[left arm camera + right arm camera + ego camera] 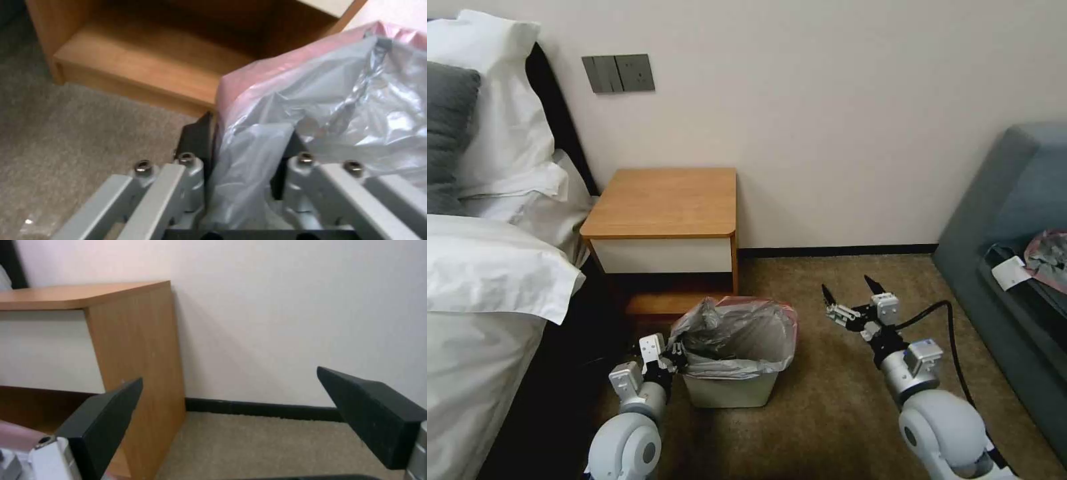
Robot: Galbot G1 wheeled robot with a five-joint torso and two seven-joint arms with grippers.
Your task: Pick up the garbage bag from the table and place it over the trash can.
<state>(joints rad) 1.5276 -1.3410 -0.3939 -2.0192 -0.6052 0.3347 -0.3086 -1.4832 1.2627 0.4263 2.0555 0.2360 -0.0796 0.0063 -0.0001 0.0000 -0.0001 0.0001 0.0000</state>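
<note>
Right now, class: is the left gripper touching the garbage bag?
Touching. The left wrist view shows the garbage bag plastic running between the left gripper fingers, resting against both.

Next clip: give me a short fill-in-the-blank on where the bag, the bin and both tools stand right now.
1. The garbage bag now lines the ____.
2. The left tool is opening around the bag's ____ at the bin's near-left corner.
3. The right tool hovers over the carpet with its fingers ____.
4. The top of the table is ____.

Missing words: trash can; rim; open; bare
</note>
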